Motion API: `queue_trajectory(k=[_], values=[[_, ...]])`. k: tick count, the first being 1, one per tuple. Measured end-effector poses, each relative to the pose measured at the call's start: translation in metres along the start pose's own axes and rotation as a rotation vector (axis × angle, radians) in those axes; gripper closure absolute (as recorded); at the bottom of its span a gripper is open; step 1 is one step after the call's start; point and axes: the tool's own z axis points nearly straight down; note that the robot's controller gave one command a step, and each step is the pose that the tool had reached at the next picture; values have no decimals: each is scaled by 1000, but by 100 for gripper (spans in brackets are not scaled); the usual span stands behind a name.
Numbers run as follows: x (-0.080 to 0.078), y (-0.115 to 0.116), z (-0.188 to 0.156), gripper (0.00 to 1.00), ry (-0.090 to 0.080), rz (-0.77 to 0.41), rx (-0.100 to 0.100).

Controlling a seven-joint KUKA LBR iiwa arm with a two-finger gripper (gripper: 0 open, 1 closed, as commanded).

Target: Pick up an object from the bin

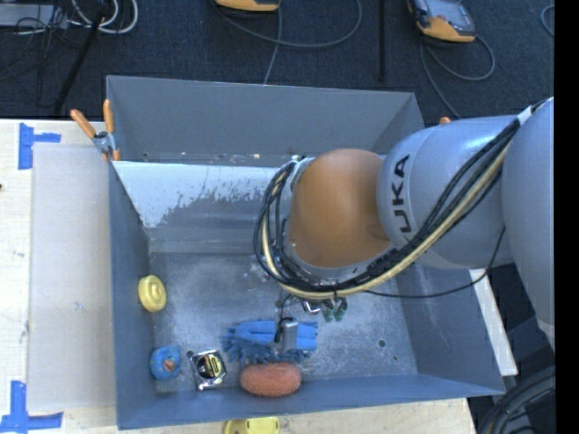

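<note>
In the camera view, the arm's orange-covered wrist hangs low over the floor of the grey metal bin (190,125). The jaws are down at a blue bristly plastic piece (256,335) lying near the bin's lower wall and overlap it. I cannot tell whether they stand apart or together. Just below it lies a reddish-brown oval lump (270,380). To the left sit a small black-and-yellow tape measure (208,367), a blue round toy (166,363) and, higher up, a yellow round piece (152,293).

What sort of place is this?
Most likely a robotics lab's test cell: a KUKA arm reaches into a grey metal bin holding small oddments, such as a tape measure, with cables trailing across the dark floor behind.
</note>
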Motion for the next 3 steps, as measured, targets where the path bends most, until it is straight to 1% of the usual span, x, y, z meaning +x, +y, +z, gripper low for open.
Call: queue_trajectory(k=[1,2,3], values=[[57,4,34,100,-6,-111,-1],[57,4,34,100,-6,-110,-1],[38,-10,-67,100,3,-120,-1]])
